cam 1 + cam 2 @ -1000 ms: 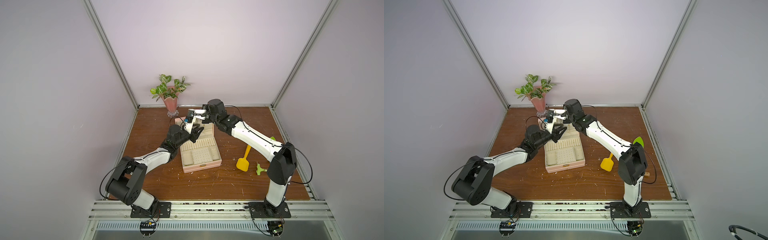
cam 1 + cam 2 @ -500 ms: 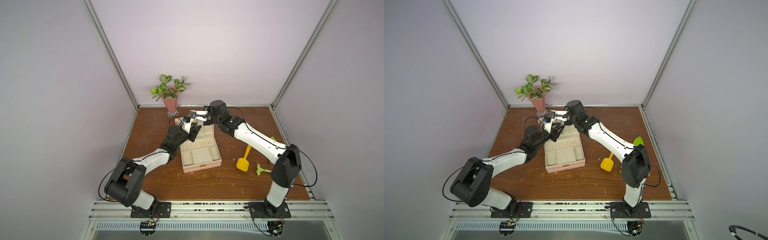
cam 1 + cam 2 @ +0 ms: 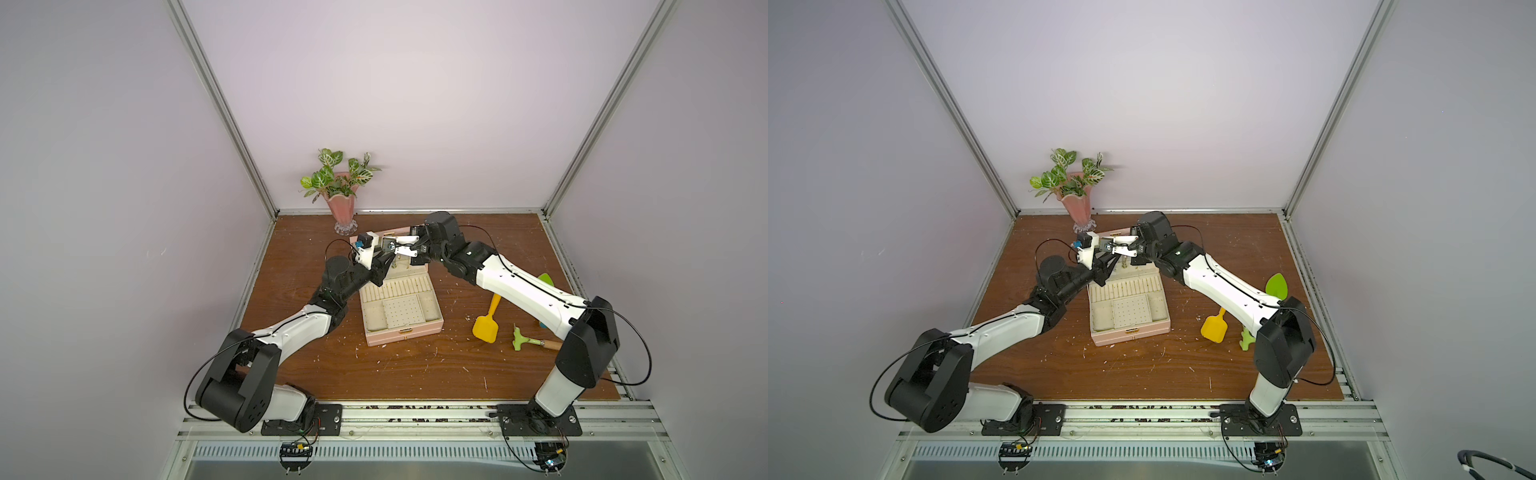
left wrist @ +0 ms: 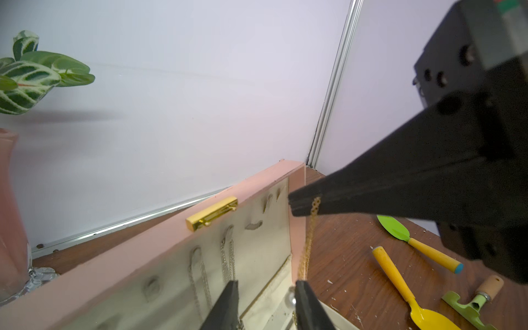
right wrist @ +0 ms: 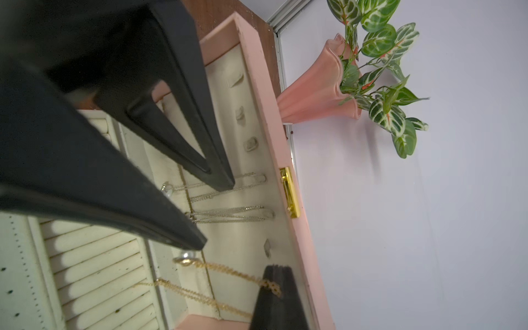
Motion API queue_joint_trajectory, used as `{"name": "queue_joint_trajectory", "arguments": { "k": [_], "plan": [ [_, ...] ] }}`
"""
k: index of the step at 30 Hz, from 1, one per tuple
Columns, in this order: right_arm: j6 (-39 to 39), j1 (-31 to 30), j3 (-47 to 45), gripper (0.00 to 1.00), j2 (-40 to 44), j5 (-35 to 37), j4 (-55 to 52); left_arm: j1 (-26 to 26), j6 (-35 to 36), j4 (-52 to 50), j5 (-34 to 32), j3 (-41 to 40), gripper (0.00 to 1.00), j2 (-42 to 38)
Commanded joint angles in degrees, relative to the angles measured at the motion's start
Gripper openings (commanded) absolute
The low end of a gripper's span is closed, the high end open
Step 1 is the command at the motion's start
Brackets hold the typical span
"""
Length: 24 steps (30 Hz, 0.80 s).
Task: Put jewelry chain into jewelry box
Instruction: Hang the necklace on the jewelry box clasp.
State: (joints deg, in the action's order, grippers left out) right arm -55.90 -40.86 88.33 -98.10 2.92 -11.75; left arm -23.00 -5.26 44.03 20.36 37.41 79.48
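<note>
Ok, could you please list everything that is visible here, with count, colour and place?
table: one, brown wood, under everything
jewelry box: one, pale pink, open, middle of table
jewelry chain: one, gold, hanging before the lid
silver chains: at least two, hooked inside lid
vase with leaves: one, pink, back left
spatula: one, yellow, right of box
leaf-shaped scoop: one, green, yellow handle, beside spatula
garden hoe: one, green, wooden handle, beside spatula
left tool: one, black, open, near chain's bead end
right tool: one, black, shut on chain
</note>
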Motion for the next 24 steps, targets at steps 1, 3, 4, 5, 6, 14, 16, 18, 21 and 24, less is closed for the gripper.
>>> {"name": "queue_joint_trajectory", "arguments": {
  "k": [1, 3, 4, 5, 6, 14, 16, 18, 21, 24],
  "plan": [
    [1.4, -0.1, 2.2, 0.02, -0.5, -0.5, 0.5, 0.8, -0.4, 0.6, 1.3, -0.8, 0.36, -1.0],
    [1.2, -0.1, 2.5, 0.02, -1.1, 0.7, 1.1, 0.9, -0.4, 0.6, 1.1, -0.9, 0.36, -0.8],
    [1.1, -0.1, 2.7, 0.02, -1.4, 0.9, 1.0, 1.0, -0.4, 0.4, 1.1, -0.8, 0.36, -0.7],
    [0.9, 0.0, 3.2, 0.02, -1.7, 1.3, 0.9, 1.0, -0.3, 0.4, 1.2, -0.8, 0.36, -0.6],
    [0.8, 0.0, 3.7, 0.02, -2.1, 1.4, 0.5, 1.1, -0.4, 0.5, 1.2, -0.8, 0.36, -0.5],
    [0.6, 0.1, 6.9, 0.01, -4.9, 2.0, -0.9, 2.3, -2.4, 2.6, 1.1, -1.9, 0.36, -0.5],
    [0.6, 0.2, 7.3, 0.01, -5.5, 2.1, -1.1, 3.5, -3.6, 3.7, 1.7, -2.7, 0.36, -0.5],
    [0.5, 0.3, 7.7, 0.01, -5.9, 2.3, -1.5, 4.2, -4.1, 4.2, 2.2, -3.2, 0.36, -0.8],
    [0.6, 0.6, 8.2, 0.01, -6.4, 2.5, -1.8, 4.6, -4.1, 4.0, 2.2, -3.6, 0.36, -1.3],
    [0.9, 0.6, 8.9, 0.00, -6.9, 2.6, -2.8, 4.8, -4.1, 4.1, 2.2, -3.8, 0.37, -1.5]
  ]
}}
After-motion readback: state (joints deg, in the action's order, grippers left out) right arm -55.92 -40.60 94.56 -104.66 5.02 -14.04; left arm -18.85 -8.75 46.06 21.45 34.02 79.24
